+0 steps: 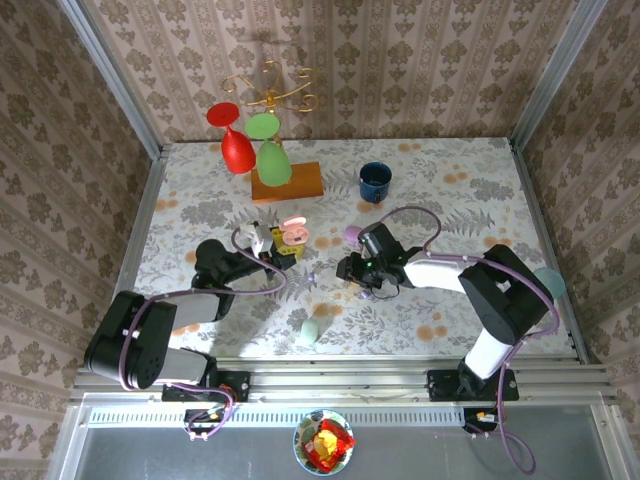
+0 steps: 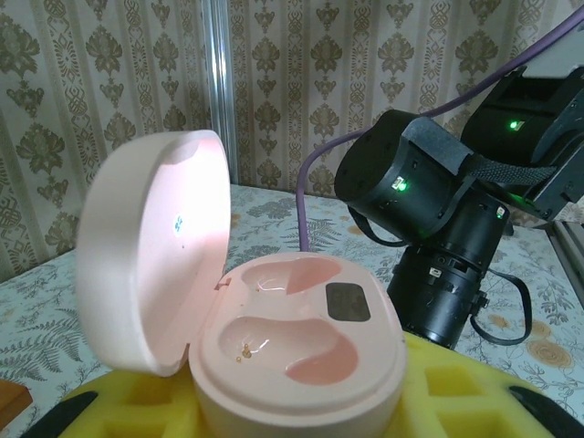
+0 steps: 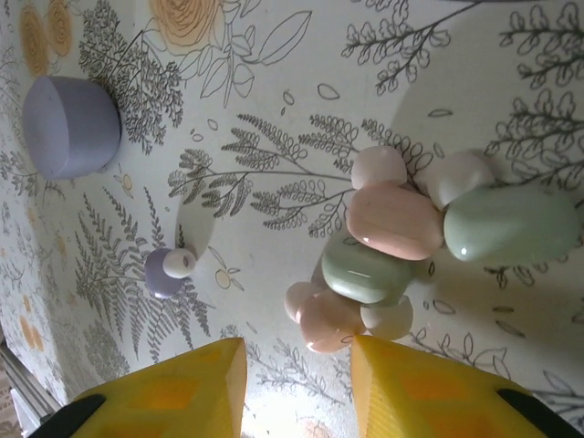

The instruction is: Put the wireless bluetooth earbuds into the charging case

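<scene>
Earbuds (image 3: 365, 271): I count one heap of pink, green and cream pieces on the floral desk (image 3: 274, 109), two lilac earbuds (image 3: 167, 271) apart, one lilac case (image 3: 71, 126) farther. My right jaws point down by the heap, parted, holding nothing. Left jaws, level, grip one open pink case (image 2: 301, 347). Wallpapered walls (image 1: 400, 60) around.

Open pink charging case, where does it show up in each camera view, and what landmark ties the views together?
Top external: open pink charging case left of centre, at the left arm's tip.
Left wrist: bottom centre, lid raised at left.
Right wrist: faces the earbud pile on the cloth.
Shared landmark: the floral tablecloth.
</scene>
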Action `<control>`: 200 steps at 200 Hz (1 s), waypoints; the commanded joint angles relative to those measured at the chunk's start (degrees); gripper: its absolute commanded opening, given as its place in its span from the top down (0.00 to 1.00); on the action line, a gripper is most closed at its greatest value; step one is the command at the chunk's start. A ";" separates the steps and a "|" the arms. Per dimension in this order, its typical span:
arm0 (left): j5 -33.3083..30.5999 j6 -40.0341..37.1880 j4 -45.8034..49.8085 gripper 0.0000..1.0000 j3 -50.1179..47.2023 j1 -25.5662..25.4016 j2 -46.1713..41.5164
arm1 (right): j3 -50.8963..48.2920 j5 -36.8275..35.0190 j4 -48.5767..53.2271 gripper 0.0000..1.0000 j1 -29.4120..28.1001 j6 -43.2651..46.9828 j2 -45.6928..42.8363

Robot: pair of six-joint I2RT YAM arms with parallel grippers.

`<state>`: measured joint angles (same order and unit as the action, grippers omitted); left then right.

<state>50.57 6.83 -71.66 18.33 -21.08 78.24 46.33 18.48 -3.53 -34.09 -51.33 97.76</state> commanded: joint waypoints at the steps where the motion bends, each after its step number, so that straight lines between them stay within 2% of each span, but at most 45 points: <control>1: 0.41 -0.95 -1.82 0.64 -0.57 0.51 -0.98 | 2.05 -0.22 0.09 0.63 0.28 1.26 1.80; 74: 0.85 -1.29 -1.82 0.64 -0.15 0.69 0.12 | 3.46 1.94 -2.23 0.64 2.25 2.39 3.80; 133: 0.95 -1.46 -1.82 0.64 -0.13 0.78 0.16 | 0.41 4.36 -6.13 0.64 2.80 0.37 3.48; 200: 1.20 -1.46 -1.82 0.64 0.04 0.78 0.26 | -7.13 -0.01 -10.36 0.63 2.03 -4.94 -2.65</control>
<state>50.61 6.42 -71.66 18.33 -20.78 78.26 41.32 20.80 -12.27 -31.66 -53.74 97.65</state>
